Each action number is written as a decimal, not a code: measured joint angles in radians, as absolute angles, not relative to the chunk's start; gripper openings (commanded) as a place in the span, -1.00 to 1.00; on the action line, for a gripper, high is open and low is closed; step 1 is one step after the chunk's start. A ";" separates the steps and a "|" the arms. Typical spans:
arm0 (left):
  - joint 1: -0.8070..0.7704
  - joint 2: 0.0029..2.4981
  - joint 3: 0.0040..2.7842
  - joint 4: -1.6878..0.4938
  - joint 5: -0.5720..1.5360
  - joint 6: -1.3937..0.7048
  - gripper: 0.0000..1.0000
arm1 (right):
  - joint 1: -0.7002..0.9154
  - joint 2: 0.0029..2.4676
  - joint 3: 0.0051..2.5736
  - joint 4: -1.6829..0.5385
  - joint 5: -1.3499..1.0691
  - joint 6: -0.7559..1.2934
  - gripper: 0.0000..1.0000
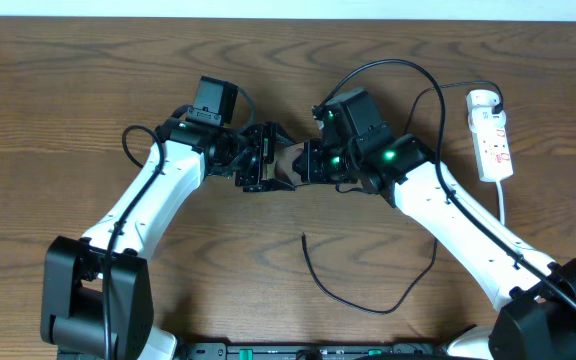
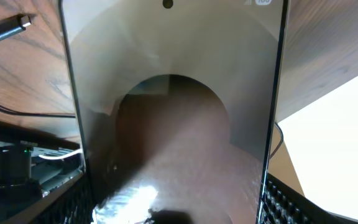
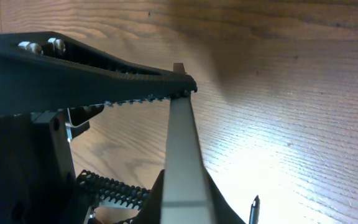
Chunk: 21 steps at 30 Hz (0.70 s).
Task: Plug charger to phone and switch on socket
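At the middle of the wooden tabletop (image 1: pixel 68 80), the phone (image 1: pixel 290 160) sits between the two robot grippers, which meet nose to nose. Only a small brownish patch of it shows from above.

The left gripper (image 1: pixel 266 160) grips the phone. In the left wrist view the glossy screen (image 2: pixel 173 124) fills the frame, with a ribbed black pad (image 2: pixel 281 202) against each long edge, so the jaws are closed across its width.

The right gripper (image 1: pixel 310 160) comes in from the opposite side. Its wrist camera sees the phone (image 3: pixel 182 149) edge-on as a thin pale strip. The tip of the upper toothed finger (image 3: pixel 135 87) touches the phone's far end and the lower finger sits down to the left. I cannot tell whether these jaws are clamping the phone.

The charger (image 1: pixel 368 308), a thin black cable, lies loose on the tabletop nearer the robot bases. It loops under the right arm, and its free end points toward the phone but stays apart from it. Its plug tip (image 2: pixel 22 22) shows in the corner of the left wrist view, lying on the wood beside the phone, and it also pokes in low in the right wrist view (image 3: pixel 254 205).

The white power strip (image 1: pixel 492 135) lies well off to the right, with red marks on its face. Its white cord (image 1: pixel 503 205) trails toward the right arm.
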State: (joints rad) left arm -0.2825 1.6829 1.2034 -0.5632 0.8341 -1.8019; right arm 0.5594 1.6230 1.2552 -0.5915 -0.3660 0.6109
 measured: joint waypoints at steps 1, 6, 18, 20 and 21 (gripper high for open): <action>-0.282 1.683 1.203 -0.563 0.833 -1.802 -0.86 | 0.559 1.623 1.255 -0.592 -0.366 0.612 -0.98; -0.282 1.683 1.203 -0.564 0.833 -1.802 -0.86 | 0.559 1.623 1.255 -0.592 -0.365 0.612 -0.97; -0.282 1.683 1.203 -0.564 0.833 -1.802 0.17 | 0.559 1.623 1.255 -0.594 -0.363 0.610 -0.98; -0.282 1.683 1.203 -0.564 0.833 -1.802 0.35 | 0.559 1.623 1.255 -0.594 -0.363 0.610 -0.98; -0.282 1.683 1.203 -0.564 0.833 -1.802 0.41 | 0.559 1.623 1.255 -0.594 -0.363 0.610 -0.97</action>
